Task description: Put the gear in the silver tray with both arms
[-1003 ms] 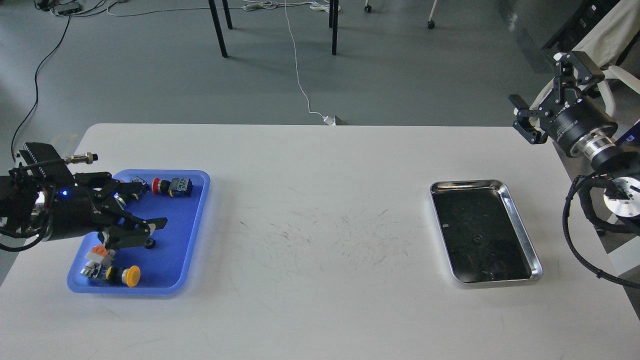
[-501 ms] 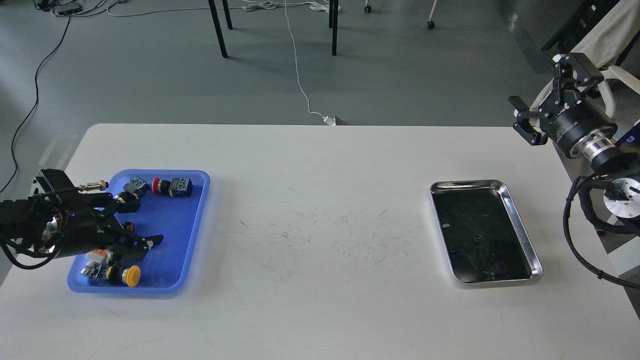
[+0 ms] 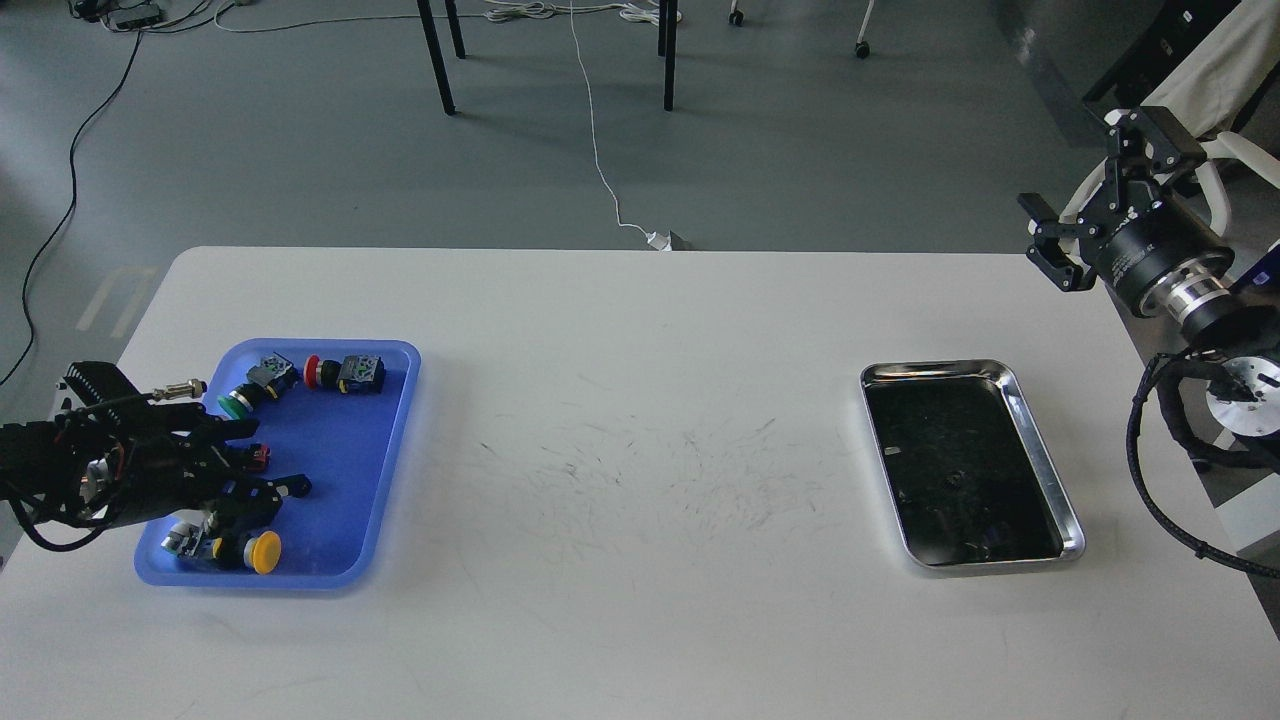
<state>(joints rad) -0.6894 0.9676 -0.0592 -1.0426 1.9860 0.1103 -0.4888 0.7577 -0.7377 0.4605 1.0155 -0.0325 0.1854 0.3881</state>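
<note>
on the white table [image 3: 640,420], the left gripper [image 3: 265,460] had come down over the blue tray [image 3: 345,480], jaws apart, apparently empty; right gripper [image 3: 1085,215] open, idle; silver tray [image 3: 1040,440] unfilled.

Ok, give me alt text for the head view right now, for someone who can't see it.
The left gripper hangs open over a blue tray of push buttons at the white table's left end. The silver tray sits empty at right, with the right gripper raised open beyond the table edge.

blue tray [image 3: 395,440] — pushbuttons inside | yellow button [image 3: 264,552] | white table [image 3: 640,620] — scuffed centre
</note>
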